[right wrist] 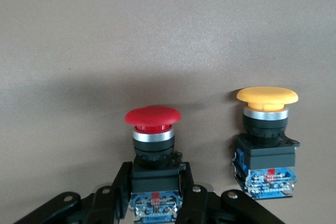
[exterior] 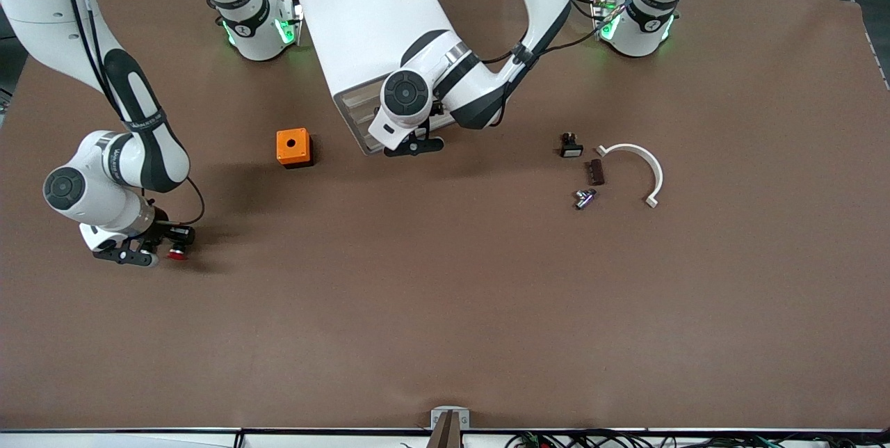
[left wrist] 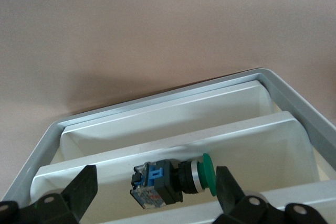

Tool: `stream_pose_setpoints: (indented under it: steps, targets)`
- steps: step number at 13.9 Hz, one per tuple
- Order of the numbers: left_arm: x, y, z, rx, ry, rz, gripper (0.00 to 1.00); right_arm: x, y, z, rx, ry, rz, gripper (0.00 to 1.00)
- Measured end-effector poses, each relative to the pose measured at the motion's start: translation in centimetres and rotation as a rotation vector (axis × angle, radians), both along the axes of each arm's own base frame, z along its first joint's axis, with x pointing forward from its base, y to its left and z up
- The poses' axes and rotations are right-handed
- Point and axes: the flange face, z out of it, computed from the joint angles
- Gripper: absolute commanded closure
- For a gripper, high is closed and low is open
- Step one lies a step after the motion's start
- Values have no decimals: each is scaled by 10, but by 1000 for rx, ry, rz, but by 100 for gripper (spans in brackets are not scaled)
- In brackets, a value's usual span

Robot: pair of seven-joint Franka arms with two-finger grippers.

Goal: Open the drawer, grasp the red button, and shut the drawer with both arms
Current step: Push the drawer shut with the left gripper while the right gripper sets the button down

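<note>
While its base stays visible, right hand (right wrist: 155,203) clamps the button (right wrist: 153,129).

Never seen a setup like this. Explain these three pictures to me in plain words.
Two white robot arms work at a brown table. One picture looks down from a high camera facing them; the other two come from cameras on the arms' wrists. The right claw is shut on a red button, beside a yellow button. The left claw is open at a white cabinet's open drawer, where a green button lies. An orange box and small parts lie on the table.
</note>
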Motion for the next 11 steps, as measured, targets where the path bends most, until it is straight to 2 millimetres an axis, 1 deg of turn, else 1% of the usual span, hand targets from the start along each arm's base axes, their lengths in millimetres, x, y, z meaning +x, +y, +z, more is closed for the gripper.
stream_pose_setpoints:
  steps: [2,3,4,6,8,10,11]
  targets:
    - [0,0,0,0,1,1,0,0,0,0,0,-1,0,99]
    - [0,0,0,-1,1,1,0,0,0,0,0,-1,0,31]
    - [0,0,0,-1,1,2,0,1,0,0,0,-1,0,0]
    - [2,1,1,-4,3,7,0,1,0,1,0,-2,1,0]
    - [9,4,4,-10,-1,18,0,3,0,3,-1,-7,1,0]
    - [23,12,8,-16,-8,41,0,8,-1,7,-3,-17,1,0]
    - [34,18,12,-21,-13,59,0,11,-1,11,-3,-21,2,0]
